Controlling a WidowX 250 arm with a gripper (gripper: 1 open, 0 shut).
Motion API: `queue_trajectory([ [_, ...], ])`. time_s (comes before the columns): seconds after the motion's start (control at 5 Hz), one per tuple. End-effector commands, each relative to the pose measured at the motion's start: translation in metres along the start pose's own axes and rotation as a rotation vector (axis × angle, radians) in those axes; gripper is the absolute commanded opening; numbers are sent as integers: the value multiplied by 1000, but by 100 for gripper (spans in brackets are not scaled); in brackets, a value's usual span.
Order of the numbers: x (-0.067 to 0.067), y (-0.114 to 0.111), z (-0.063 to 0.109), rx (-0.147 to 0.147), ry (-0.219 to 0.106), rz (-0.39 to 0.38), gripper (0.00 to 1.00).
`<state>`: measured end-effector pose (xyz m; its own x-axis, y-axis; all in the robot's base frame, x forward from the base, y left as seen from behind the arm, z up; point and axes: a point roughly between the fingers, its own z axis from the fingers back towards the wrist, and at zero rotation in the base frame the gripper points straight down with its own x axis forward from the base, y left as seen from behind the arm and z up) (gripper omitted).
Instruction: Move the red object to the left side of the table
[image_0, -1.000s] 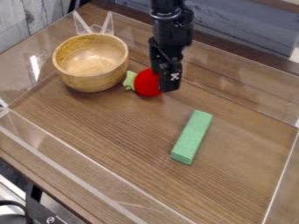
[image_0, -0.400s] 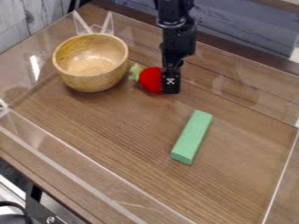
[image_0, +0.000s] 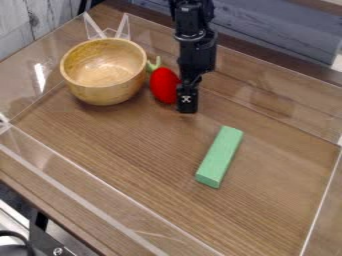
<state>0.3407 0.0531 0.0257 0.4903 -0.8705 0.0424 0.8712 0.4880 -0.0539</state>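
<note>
The red fruit (image_0: 163, 84) sits on the wood-grain table (image_0: 120, 170) just beside the round wooden bowl (image_0: 104, 70), its pale green stub pointing up toward the bowl's rim. The black gripper (image_0: 186, 98) points straight down just right of it, jaws together, 1 finger (image_0: 189, 100) beside the fruit. A long green block (image_0: 221, 155) lies well apart.

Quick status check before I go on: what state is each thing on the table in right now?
gripper: closed, pointing down, lowered just right of the red object
red object: on the table beside the wooden bowl, not lifted, partly hidden by the gripper
wooden bowl: upright, empty
green block: lying flat, apart from the rest
table: object not yet moved left
</note>
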Motion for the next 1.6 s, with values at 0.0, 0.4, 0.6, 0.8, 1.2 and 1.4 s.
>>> queue_trajectory([
  [0.0, 0, 17, 11, 60, -12, 41, 100],
  [0.4, -2, 25, 7, 56, 8, 122, 100],
  [0.6, -2, 27, 7, 54, 13, 167, 100],
  [0.8, -3, 28, 6, 51, 18, 211, 100],
  [1.2, 3, 28, 8, 46, 25, 219, 0],
  [1.4, 1, 26, 16, 47, 17, 275, 0],
])
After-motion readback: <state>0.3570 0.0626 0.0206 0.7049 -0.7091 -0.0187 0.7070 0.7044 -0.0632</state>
